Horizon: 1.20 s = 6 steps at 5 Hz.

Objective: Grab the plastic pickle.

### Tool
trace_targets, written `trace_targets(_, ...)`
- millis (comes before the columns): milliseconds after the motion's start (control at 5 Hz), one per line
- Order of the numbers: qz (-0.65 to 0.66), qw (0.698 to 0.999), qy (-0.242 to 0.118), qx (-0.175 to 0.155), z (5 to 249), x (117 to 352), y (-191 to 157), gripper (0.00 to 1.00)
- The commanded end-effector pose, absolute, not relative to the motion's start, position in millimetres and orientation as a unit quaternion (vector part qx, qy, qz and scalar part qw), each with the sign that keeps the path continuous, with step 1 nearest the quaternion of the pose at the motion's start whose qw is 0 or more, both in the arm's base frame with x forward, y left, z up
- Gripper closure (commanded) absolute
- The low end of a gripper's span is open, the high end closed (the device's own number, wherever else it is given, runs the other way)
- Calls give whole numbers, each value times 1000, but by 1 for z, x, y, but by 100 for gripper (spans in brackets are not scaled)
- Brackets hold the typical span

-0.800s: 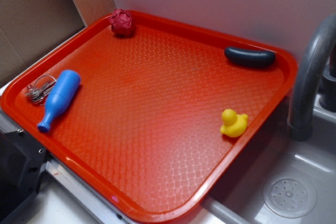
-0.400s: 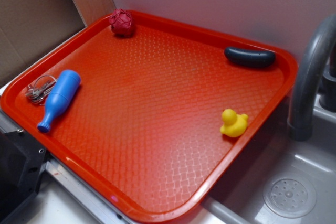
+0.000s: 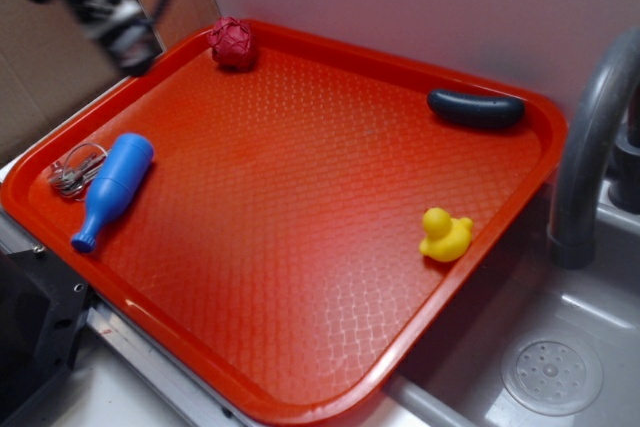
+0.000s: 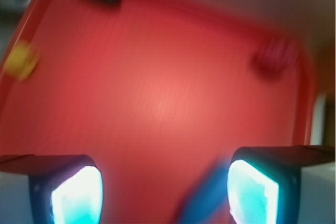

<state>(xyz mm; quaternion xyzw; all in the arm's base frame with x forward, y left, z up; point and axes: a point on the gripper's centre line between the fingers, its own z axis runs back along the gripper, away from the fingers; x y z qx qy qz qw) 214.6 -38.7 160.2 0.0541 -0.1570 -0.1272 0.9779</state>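
The tool [image 4: 165, 192], its two pads spread apart and empty, hangs blurred above the red tray's [image 3: 300, 387] left side. The plastic pickle [image 3: 476, 108] lies at the opposite far corner, well apart, its long axis along the tray's back rim.

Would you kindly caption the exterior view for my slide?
Blurred pincer enters above the red tray; the plastic pickle lies untouched at the far rim.

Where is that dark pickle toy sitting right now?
In the exterior view, the plastic pickle lies at the far right corner of the red tray, close to the back rim, with the yellow duck its nearest neighbour further forward along the right edge.
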Motion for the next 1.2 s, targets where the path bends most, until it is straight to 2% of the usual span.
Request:
trace_targets(0, -297, 917, -267, -4, 165, 269, -72, 0)
trace_targets(600, -297, 917, -267, -4, 165, 269, -72, 0)
trace_targets(800, -308, 927, -207, 54, 123, 306, -100, 0)
trace_targets(1000, -345, 914, -206, 60, 99, 317, -118, 0)
